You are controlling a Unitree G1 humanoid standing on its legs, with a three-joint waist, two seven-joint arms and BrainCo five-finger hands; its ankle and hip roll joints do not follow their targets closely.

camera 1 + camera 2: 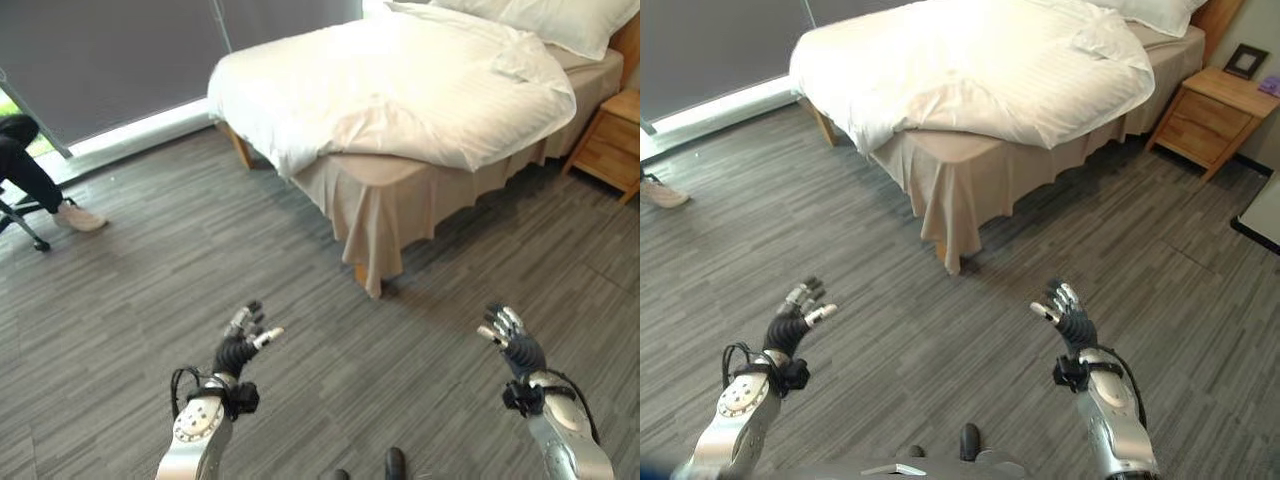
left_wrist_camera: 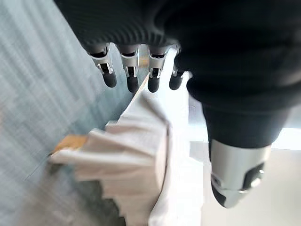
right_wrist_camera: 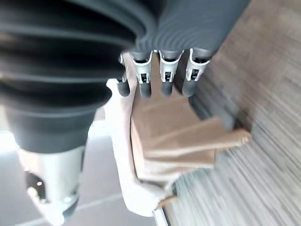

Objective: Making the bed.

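The bed (image 1: 400, 170) stands ahead with a white duvet (image 1: 400, 80) lying rumpled and skewed across it, one corner hanging low over the near left side. A beige bed skirt (image 1: 375, 215) drapes to the floor at the near corner. White pillows (image 1: 560, 20) lie at the head, far right. My left hand (image 1: 240, 345) and right hand (image 1: 515, 345) hover over the floor well short of the bed, both open and holding nothing. The wrist views show straight fingers (image 2: 129, 75) and fingers (image 3: 164, 77) pointing toward the bed's corner.
A wooden nightstand (image 1: 1210, 115) with a small picture frame (image 1: 1246, 60) stands right of the bed. Dark window blinds (image 1: 110, 50) run along the far wall. A seated person's leg and white shoe (image 1: 78, 216) show at far left. Grey plank floor (image 1: 200, 250) lies between me and the bed.
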